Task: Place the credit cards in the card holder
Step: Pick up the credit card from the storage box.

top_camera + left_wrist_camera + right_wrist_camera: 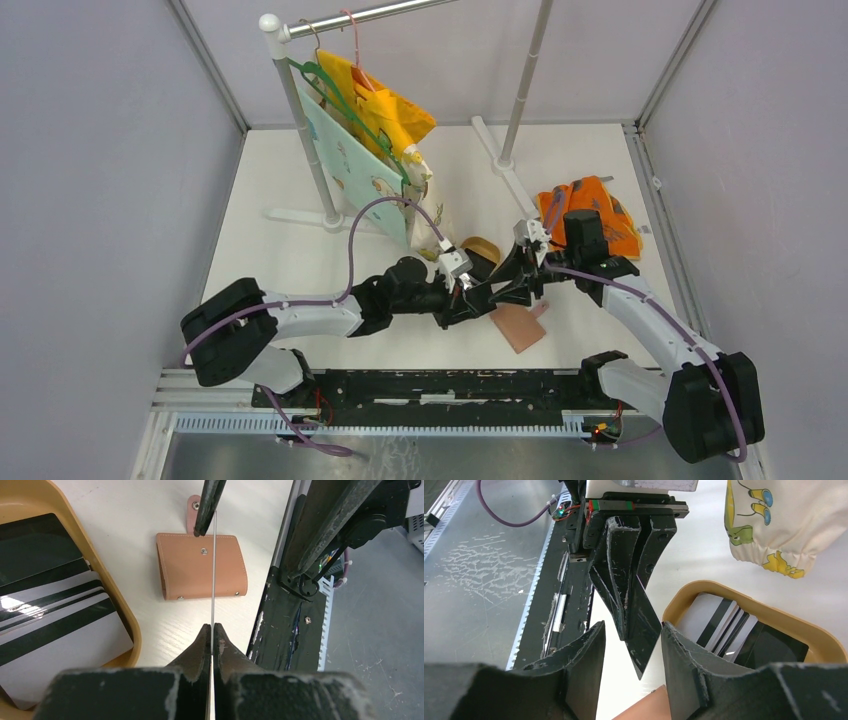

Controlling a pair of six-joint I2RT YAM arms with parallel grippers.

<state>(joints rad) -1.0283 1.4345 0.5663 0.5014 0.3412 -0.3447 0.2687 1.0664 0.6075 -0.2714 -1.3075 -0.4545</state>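
Note:
My left gripper (212, 626) is shut on a dark credit card (214, 570), seen edge-on and held above the table. In the right wrist view the held card (644, 640) hangs between the spread fingers of my open right gripper (631, 626), which does not touch it. The closed reddish-brown card holder (200, 565) lies flat on the table below; it also shows in the top view (520, 325). More credit cards (50, 605) lie stacked in the tan dish (131, 625). In the top view both grippers, left (468, 292) and right (520, 285), meet over the card holder.
A clothes rack (300, 120) with hanging garments (375, 150) stands at the back. A cloth sleeve (784, 525) hangs near the dish (724, 587). An orange cloth (595, 215) lies at the right. A black rail (430, 385) runs along the near table edge.

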